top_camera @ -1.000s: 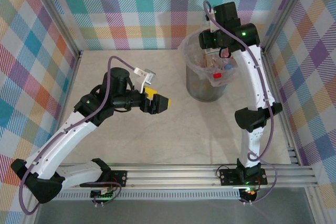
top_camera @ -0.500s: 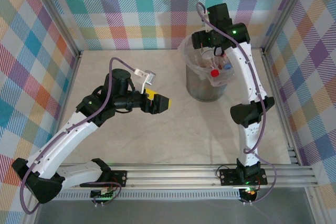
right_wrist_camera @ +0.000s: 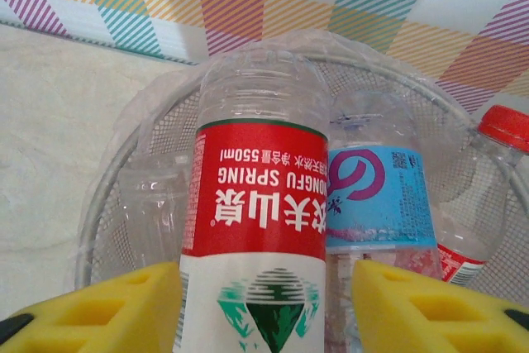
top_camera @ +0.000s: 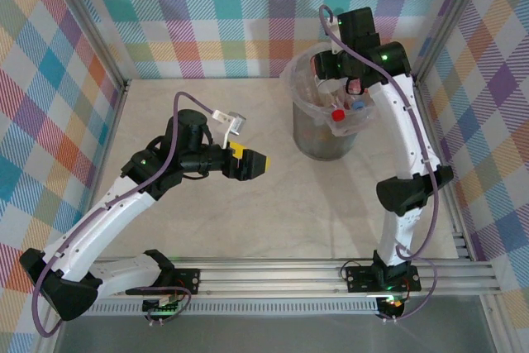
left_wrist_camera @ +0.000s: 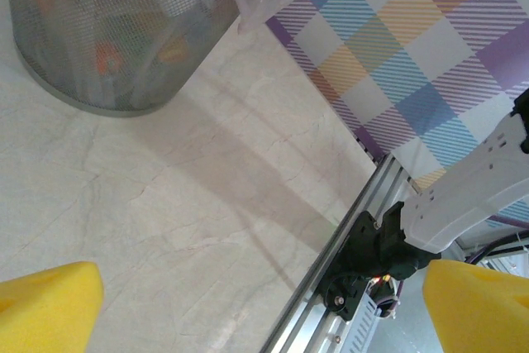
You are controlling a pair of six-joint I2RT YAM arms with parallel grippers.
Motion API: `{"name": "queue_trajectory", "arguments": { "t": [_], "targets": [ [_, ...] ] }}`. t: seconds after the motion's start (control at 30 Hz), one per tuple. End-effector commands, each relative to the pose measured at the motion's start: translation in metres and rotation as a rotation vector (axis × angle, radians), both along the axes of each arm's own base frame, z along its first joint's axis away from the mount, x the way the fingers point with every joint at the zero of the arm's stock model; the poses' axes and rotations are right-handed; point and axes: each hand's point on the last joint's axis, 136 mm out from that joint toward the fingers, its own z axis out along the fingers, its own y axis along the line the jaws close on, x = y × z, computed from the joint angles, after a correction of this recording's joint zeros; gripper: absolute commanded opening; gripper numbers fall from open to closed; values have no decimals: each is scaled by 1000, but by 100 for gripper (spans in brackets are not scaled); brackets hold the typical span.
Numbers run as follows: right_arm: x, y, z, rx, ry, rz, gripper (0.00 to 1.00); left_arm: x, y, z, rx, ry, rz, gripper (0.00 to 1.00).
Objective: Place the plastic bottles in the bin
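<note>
Close view along the fingers of the right gripper [right_wrist_camera: 266,307], poised over the bin [right_wrist_camera: 463,163], with yellow pads on either side of a red-labelled bottle [right_wrist_camera: 260,196]. Left pad right beside the bottle wall; a sliver of gap next to the right pad. Pinched or merely straddled: cannot tell. Elsewhere, the left gripper [left_wrist_camera: 264,312] spread wide with nothing between its pads, bare table [left_wrist_camera: 165,229] beneath, the bin well ahead and off to its left.

Step in hand, by judgement: releasing the bottle into the bin. To do it well:
- Keep the fingertips inside the rim line.
- Spread the pads fully and let the bottle slide clear.
- Withdraw straight back along the finger axis, without snagging the clear liner [right_wrist_camera: 116,146].
- Avoid nudging the pile, seemingly high in the bin and liable to spill.

Appearance of the task's things: clear ribbed plastic, a red band with white lettering, then a white band with a green emblem nearest the palm, the far end pointing away past the fingertips. Just right of it, a blue-labelled bottle [right_wrist_camera: 376,196]. Further right, beyond the right pad, a red-capped bottle [right_wrist_camera: 506,126]. To the left, a clear shape, apparently another bottle. All within the grey mesh wall, ahead of the fingertips.
</note>
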Motion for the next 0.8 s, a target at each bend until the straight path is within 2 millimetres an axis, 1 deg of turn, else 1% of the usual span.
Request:
{"name": "queue_trajectory", "arguments": {
  "t": [0.0, 0.1, 0.23, 0.43, 0.6, 0.67, 0.77],
  "targets": [
    [6, 4, -6, -8, -4, 1, 56, -7, -4, 9, -31, -26, -27, 99],
    [15, 4, -22, -35, 20, -12, 52, -8, -3, 9, -30, -23, -27, 99],
    [26, 8, -40, -56, 47, -15, 50, -10, -1, 9, -28, -27, -25, 99],
    [38, 1, -57, -119, 65, -57, 43, -11, 0, 9, -25, -29, -22, 99],
    [43, 1, -71, -138, 86, -55, 41, -11, 0, 8, -25, -28, -23, 99],
    [44, 2, -72, -136, 86, -59, 41, -11, 0, 7, -24, -25, -24, 99],
    [45, 3, -60, -113, 56, -60, 44, -11, 1, 6, -21, -25, -22, 99]
  ]
}}
